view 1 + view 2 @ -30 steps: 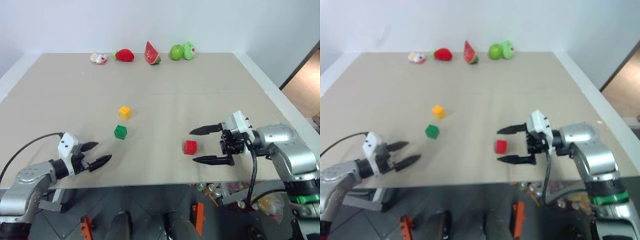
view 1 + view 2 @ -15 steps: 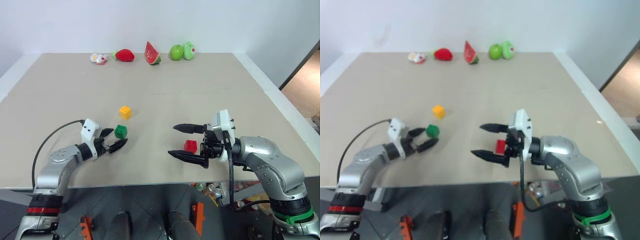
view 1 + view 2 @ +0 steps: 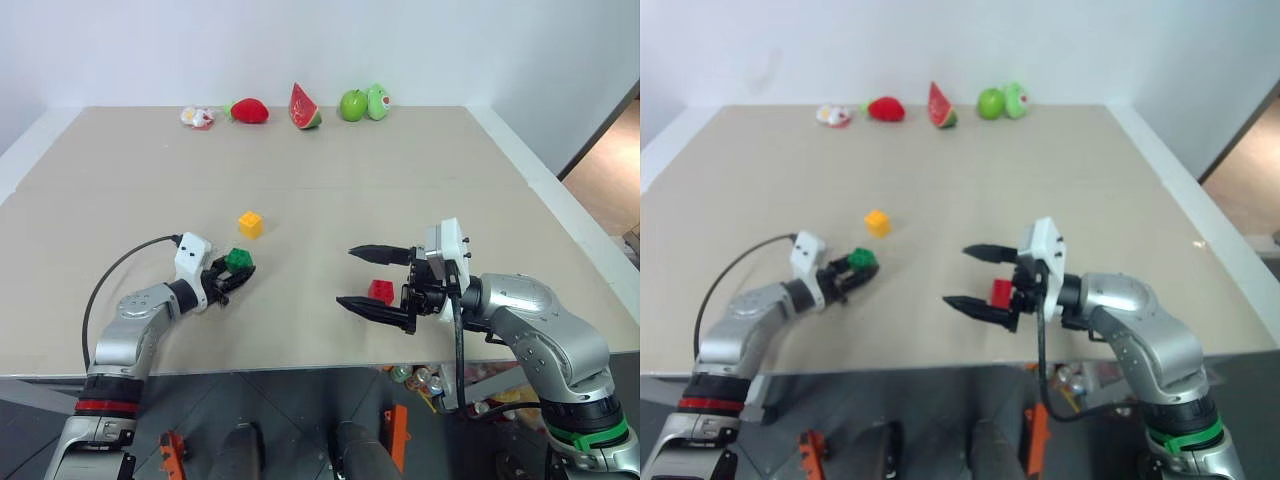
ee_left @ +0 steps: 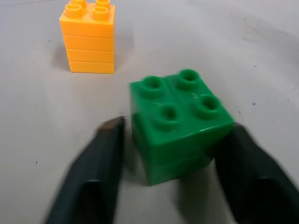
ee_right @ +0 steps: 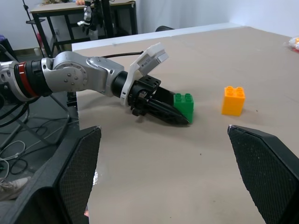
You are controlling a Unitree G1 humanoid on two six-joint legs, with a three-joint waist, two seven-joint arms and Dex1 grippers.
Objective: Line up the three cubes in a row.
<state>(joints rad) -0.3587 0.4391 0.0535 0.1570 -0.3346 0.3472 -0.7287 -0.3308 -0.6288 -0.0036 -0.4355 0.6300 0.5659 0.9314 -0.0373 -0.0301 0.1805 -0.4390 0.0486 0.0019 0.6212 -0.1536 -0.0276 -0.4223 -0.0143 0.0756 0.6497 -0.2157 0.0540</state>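
The left wrist view alone shows the green cube (image 4: 180,123) set between two dark fingers (image 4: 96,175), studs up, the yellow-orange cube (image 4: 89,37) beyond it. From the head, the left gripper (image 3: 232,280) has closed on it — resting on the table (image 3: 400,170). The right gripper (image 3: 375,280) stands wide, hovering above the red cube (image 3: 380,291) — no contact.

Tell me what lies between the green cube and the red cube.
Bare tabletop lies between the green cube and the red cube, apart from the right pincer's fingertips; the left eye view shows it.
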